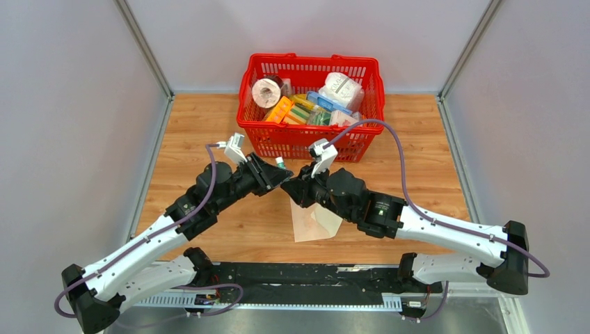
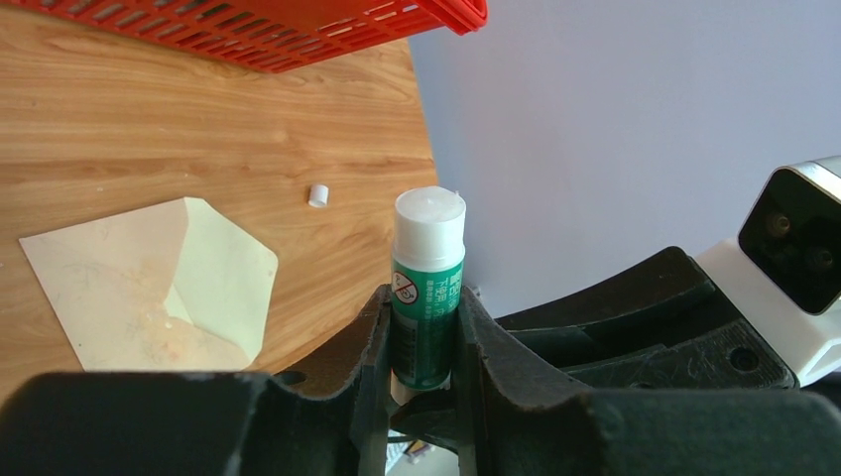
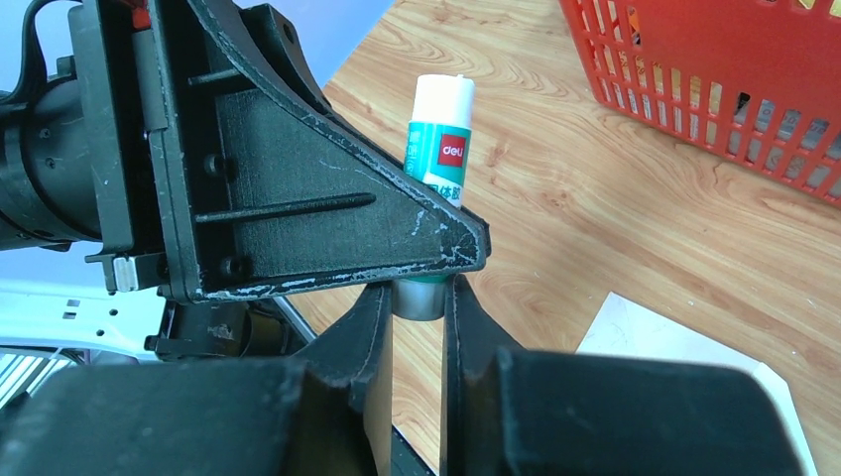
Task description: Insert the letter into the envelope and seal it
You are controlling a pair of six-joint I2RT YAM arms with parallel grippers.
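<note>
left pincer [image 2: 424, 347] (left wrist view): clenched on the green body of the glue stick [image 2: 428, 268]; the white glue end is bare and points toward the basket, the long axis running across the fingers.
envelope [image 2: 119, 288]: flat on the table [image 2: 198, 129], left of and below the stick; its paler flap [image 2: 223, 268] is open and turned toward the pincer.
letter: not seen apart from the envelope in any view; whether it is inside cannot be told.
cap [image 2: 317, 195]: loose on the table between the flap and the red basket [image 2: 298, 30].
right pincer [image 3: 419, 317] (right wrist view): closed about the stick's grey base, contact judged made; the left pincer's dark body crosses just above.
top view: both pincers are met tip to tip just before the basket's near wall; the envelope lies close behind them toward the arm bases, partly under the right arm.
coming move, as judged: the glue end must be tipped down and drawn back to the flap by the left arm once the base is let go.
room: bare table on the left side; basket and cap are to be avoided.
</note>
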